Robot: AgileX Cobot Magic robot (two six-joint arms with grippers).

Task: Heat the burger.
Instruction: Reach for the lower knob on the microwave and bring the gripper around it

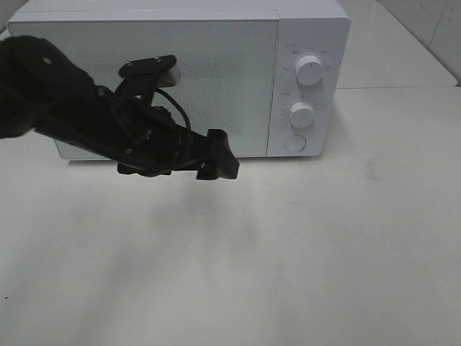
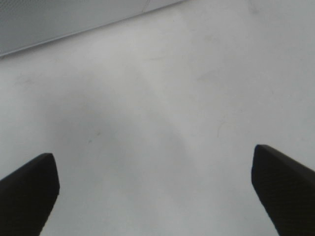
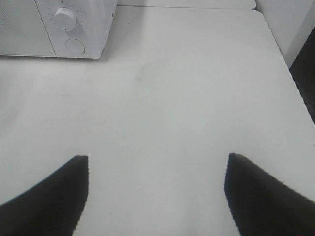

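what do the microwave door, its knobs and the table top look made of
Microwave door: likely glass over fine mesh, judging by the dotted pattern; pale, matte. Knobs: probably white plastic, smooth with slight sheen. Table: smooth white top with faint scuffs, perhaps laminate or plastic; unclear which.

The exterior high camera looked down from above and in front at the table (image 1: 346, 252), facing the microwave (image 1: 216, 43) at its far edge, with the left arm (image 1: 86, 115) close beneath the lens. The left wrist camera pointed steeply down past the left gripper (image 2: 155, 189) at nearby tabletop, catching a strip of the microwave's door (image 2: 59, 19). The right wrist camera, behind the right gripper (image 3: 156, 191), looked across the table from farther off. It shared the lower knob (image 3: 65, 18) and round button (image 3: 75, 46) with the exterior view.
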